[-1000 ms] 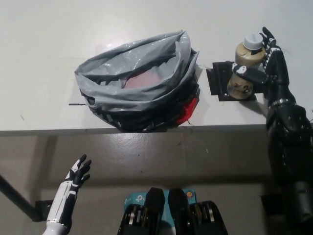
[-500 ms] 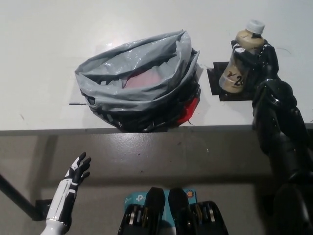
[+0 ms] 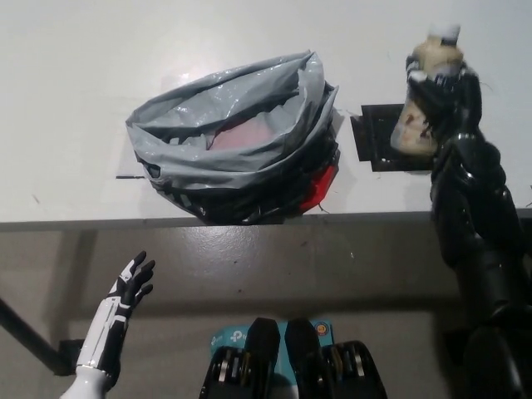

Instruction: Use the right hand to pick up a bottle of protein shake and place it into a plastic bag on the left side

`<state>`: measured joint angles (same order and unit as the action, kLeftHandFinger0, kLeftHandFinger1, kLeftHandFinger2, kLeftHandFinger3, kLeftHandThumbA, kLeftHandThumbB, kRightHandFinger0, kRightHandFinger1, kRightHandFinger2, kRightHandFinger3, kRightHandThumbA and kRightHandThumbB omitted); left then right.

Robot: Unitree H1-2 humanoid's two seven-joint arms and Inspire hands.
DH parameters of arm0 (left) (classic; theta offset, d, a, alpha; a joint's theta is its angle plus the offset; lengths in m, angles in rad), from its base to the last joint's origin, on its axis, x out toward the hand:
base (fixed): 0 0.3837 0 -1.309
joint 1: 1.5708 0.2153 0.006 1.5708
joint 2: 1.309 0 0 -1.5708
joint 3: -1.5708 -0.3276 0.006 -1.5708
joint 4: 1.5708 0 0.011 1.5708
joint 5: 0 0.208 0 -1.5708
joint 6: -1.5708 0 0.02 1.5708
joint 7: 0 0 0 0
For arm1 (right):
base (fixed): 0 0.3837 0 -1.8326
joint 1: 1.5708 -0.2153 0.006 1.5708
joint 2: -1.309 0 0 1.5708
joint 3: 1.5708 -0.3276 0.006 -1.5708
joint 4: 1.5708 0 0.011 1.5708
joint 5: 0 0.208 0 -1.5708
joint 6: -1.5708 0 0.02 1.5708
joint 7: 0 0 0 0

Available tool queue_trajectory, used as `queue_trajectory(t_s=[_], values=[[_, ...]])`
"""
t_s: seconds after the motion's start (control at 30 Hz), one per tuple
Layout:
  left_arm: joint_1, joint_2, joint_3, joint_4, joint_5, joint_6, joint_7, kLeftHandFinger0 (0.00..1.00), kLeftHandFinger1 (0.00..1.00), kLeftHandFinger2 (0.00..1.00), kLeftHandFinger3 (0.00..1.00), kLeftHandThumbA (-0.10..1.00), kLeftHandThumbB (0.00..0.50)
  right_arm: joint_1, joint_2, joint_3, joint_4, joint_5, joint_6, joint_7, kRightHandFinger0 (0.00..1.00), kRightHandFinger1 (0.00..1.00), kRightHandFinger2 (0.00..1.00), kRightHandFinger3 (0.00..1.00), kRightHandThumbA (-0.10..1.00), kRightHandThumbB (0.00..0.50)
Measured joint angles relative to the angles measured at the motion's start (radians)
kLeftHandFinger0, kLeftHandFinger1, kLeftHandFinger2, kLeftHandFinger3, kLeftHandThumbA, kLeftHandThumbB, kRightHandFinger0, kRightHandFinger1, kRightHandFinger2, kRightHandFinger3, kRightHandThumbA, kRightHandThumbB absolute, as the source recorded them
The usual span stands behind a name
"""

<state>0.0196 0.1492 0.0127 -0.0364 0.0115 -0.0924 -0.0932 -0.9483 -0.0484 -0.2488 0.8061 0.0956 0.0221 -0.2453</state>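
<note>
Head view: at two o'clock the black right hand has its fingers wrapped around the tan protein shake bottle, over the black mat on the worktop. The grey plastic bag gapes centrally. At seven o'clock, the white left hand idles, fingers spread.

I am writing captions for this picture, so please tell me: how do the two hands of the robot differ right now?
The right hand is black and is raised over the table; the left hand is white and hangs low, in front of the table's edge. The right hand is shut on the bottle, beside the bag; the left hand is open and holds nothing. Both hands point away from the robot's body.
</note>
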Motion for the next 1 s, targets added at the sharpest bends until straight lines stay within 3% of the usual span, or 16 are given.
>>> queue_trajectory(t_s=[0.07, 0.13, 0.17, 0.3, 0.37, 0.43, 0.53, 0.6, 0.7, 0.83, 1.0], values=[[-0.001, 0.0, 0.0, 0.0, 0.0, 0.001, 0.0, 1.0, 1.0, 1.0, 1.0, 1.0, 0.058, -0.001, 0.002, 0.04, -0.077, -0.015, 0.005, 0.0, 0.0, 0.37, 0.77, 0.86, -0.1, 0.13], [-0.001, 0.0, 0.0, 0.0, 0.0, 0.002, 0.0, 1.0, 1.0, 1.0, 1.0, 1.0, 0.061, -0.002, 0.001, 0.1, -0.145, -0.051, 0.01, -0.001, 0.0, 0.39, 0.83, 0.9, -0.1, 0.126], [-0.001, 0.0, 0.0, 0.0, 0.0, 0.003, 0.0, 1.0, 1.0, 1.0, 1.0, 1.0, 0.061, -0.005, 0.001, 0.128, -0.165, -0.066, 0.013, -0.002, 0.0, 0.39, 0.83, 0.99, -0.1, 0.103], [-0.001, 0.0, -0.001, 0.001, 0.0, 0.005, 0.0, 1.0, 1.0, 1.0, 1.0, 1.0, 0.073, -0.023, 0.002, 0.252, -0.212, -0.153, 0.02, -0.007, 0.0, 0.39, 0.78, 0.99, -0.1, 0.121], [-0.001, 0.0, -0.002, 0.001, 0.0, 0.005, 0.0, 1.0, 1.0, 1.0, 1.0, 1.0, 0.06, -0.026, 0.002, 0.287, -0.208, -0.172, 0.019, -0.01, 0.0, 0.37, 0.73, 0.89, -0.1, 0.132], [0.001, 0.0, -0.002, 0.002, 0.001, 0.005, 0.0, 1.0, 1.0, 1.0, 1.0, 1.0, 0.053, -0.032, 0.002, 0.358, -0.193, -0.223, 0.017, -0.015, 0.0, 0.37, 0.72, 0.88, -0.1, 0.145], [0.001, 0.0, -0.002, 0.005, 0.0, 0.005, 0.0, 1.0, 1.0, 1.0, 1.0, 1.0, 0.059, -0.044, 0.003, 0.456, -0.149, -0.288, 0.013, -0.026, 0.0, 0.3, 0.71, 0.72, -0.1, 0.137], [0.001, 0.0, -0.003, 0.005, 0.0, 0.005, 0.0, 1.0, 1.0, 1.0, 1.0, 1.0, 0.06, -0.057, 0.004, 0.517, -0.111, -0.328, 0.011, -0.031, 0.0, 0.3, 0.76, 0.69, -0.1, 0.161], [0.001, 0.0, -0.005, 0.005, 0.001, 0.006, 0.0, 1.0, 1.0, 1.0, 1.0, 1.0, 0.052, -0.088, 0.011, 0.608, -0.038, -0.385, 0.004, -0.041, 0.0, 0.27, 0.74, 0.67, -0.1, 0.2], [-0.001, 0.0, -0.008, 0.005, 0.001, 0.007, -0.001, 1.0, 1.0, 1.0, 1.0, 1.0, 0.057, -0.154, 0.033, 0.714, 0.078, -0.454, -0.013, -0.065, 0.0, 0.28, 0.77, 0.73, -0.1, 0.21], [-0.006, 0.003, -0.012, 0.003, 0.002, 0.008, -0.009, 1.0, 1.0, 1.0, 1.0, 1.0, 0.076, -0.251, 0.076, 0.85, 0.228, -0.549, -0.049, -0.113, 0.0, 0.18, 0.7, 0.63, -0.1, 0.256]])
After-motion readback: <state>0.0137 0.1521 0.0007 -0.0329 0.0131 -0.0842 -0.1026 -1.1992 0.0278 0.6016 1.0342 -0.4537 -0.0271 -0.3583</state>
